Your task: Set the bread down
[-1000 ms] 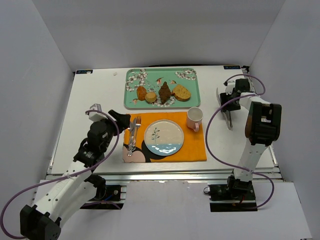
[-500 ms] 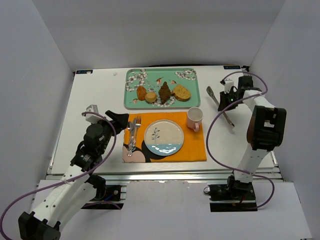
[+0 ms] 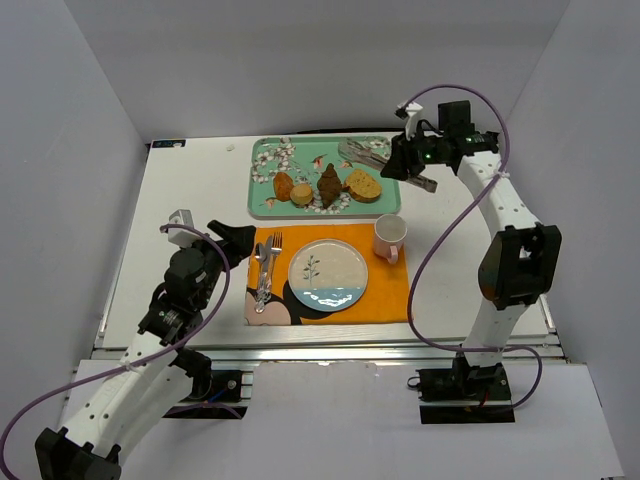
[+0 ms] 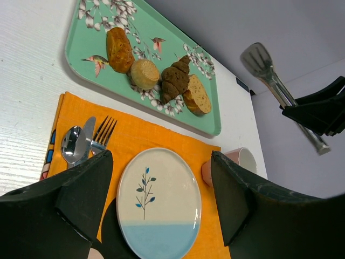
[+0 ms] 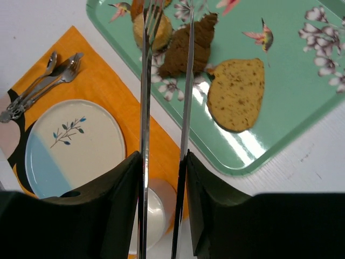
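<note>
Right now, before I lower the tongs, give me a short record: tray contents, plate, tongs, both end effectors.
tray: holds croissant, slice, bun, roll
plate: bare, on the orange mat
tongs: in the air over the tray, arms slightly apart, nothing between them
right end effector: shut on tongs
left end effector: open, empty, at the mat's left edge by the cutlery

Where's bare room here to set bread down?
The round white-and-blue plate on the orange placemat is empty. The white table left of the teal floral tray is bare too. The tray's middle is crowded with four breads.
</note>
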{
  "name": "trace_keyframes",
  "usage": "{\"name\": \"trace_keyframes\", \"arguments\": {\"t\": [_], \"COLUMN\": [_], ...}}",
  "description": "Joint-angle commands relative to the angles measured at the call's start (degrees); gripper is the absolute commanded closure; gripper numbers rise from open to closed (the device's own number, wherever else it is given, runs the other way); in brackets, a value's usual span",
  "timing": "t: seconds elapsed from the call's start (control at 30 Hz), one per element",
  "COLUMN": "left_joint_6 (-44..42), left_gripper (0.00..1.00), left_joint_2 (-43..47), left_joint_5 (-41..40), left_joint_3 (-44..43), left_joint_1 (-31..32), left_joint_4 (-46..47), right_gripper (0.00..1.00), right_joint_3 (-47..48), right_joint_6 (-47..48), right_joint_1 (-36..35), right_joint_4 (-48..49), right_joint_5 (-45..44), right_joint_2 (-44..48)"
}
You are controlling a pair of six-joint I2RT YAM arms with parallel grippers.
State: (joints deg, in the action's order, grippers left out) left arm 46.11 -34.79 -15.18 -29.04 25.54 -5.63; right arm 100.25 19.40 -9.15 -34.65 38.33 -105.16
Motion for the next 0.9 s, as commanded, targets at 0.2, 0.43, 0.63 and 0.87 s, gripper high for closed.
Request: {"name": "trace_keyframes", "arguments": {"t": [0.2, 0.43, 0.63, 0.87], "left_joint_6": [-0.1, 0.0, 0.8, 0.3], "left_gripper": [0.18, 0.18, 0.18, 0.18], "left_joint_2": [-0.2, -1.5, -3.4, -6.3], "left_joint_5": [-0.8, -1.3, -1.3, -1.2], "left_joint_3": [-2.9, -3.9, -3.7, -4.7], "left_joint_1": [-0.3, -0.3, -0.3, -0.3], "left_joint_4": [-1.3, -2.4, -0.7, 0.3], "right_gripper": [0.54, 0.54, 0.53, 0.52], "right_joint_3": [3.1, 6.0, 10.2, 11.7], "right_joint_6": [-13.3, -19.0, -18.9, -20.5], "right_joint_1": [-3.5, -4.0, -4.0, -4.0], "right_joint_4": [5.1, 7.8, 7.1, 7.8], "right_joint_5": [0.3, -4.0, -3.8, -2.2], "right_joint_2": [-3.9, -9.0, -14.4, -17.4]}}
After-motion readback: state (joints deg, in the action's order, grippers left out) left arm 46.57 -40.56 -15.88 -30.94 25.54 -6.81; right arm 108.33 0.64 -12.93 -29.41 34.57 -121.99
